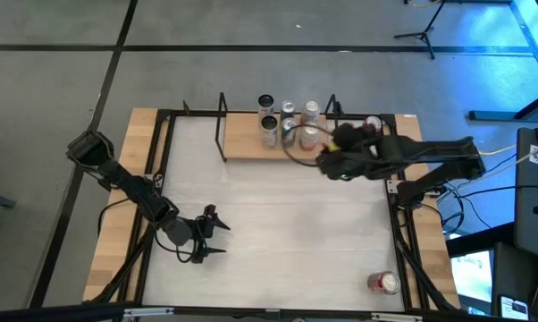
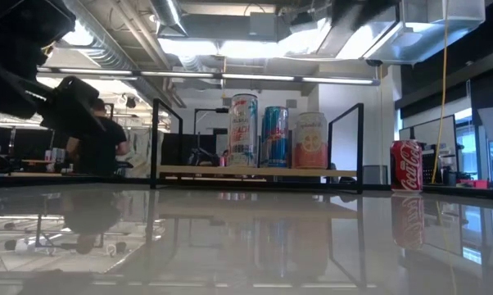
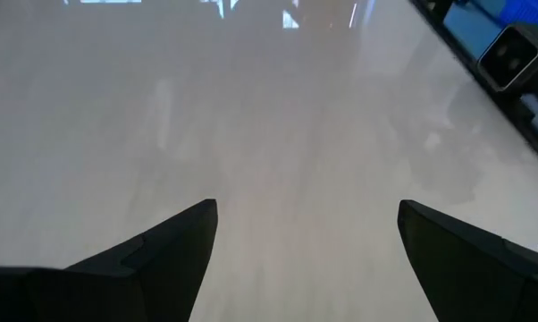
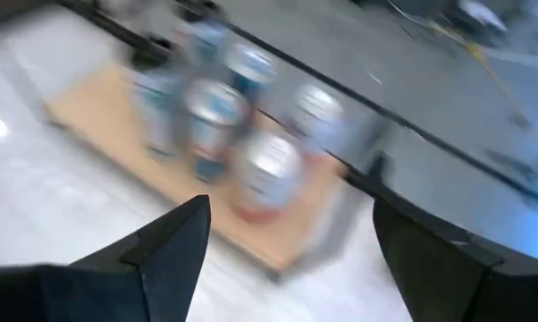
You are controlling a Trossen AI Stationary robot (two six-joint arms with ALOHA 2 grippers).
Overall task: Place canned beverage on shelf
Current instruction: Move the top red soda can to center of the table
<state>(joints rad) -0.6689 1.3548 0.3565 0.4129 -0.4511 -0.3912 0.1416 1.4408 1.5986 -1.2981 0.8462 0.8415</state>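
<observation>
The right gripper [image 1: 327,161], fingers spread and empty, partly hides blurred cans [image 4: 217,121] on the wooden shelf [image 1: 247,146]; the left gripper [image 1: 217,234] rests spread.

white table [image 1: 278,224] – shelf [image 1: 242,146] with cans [image 1: 287,125], red can [image 1: 384,283]

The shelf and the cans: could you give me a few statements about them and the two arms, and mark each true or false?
1. Several cans stand on the shelf. True.
2. The right tool holds a can. False: its fingers are open with nothing between them, above the shelf.
3. A red can lies on the table, off the shelf. True.
4. The left tool is over the shelf. False: it is over bare table, far from the shelf.
</observation>
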